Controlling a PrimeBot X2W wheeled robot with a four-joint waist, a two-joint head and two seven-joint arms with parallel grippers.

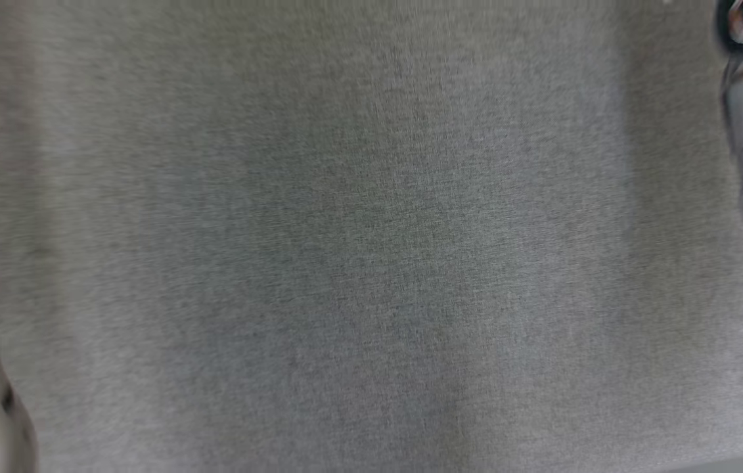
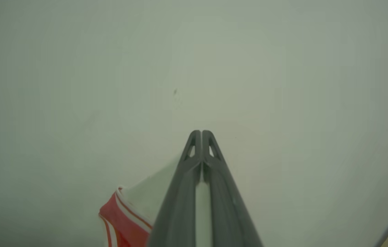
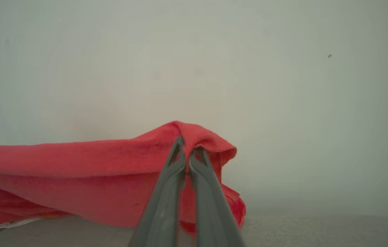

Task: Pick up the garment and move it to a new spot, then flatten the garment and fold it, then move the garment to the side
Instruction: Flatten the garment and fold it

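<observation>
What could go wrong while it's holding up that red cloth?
The right hand pinches only a small peak of the red garment at its very tips, so it might slip out. The cloth's lower edge hangs above the grey surface, so lowering it could drag and bunch it.

Garment [image 3: 77, 161]: you see soft red cloth, matt, faintly fuzzy.
Surface [image 1: 371, 263]: grey woven fabric, matt.
Fingers [image 3: 166, 202]: dark, smooth, matt plastic.

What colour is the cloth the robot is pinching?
The garment is red; the right wrist view shows it best.
</observation>
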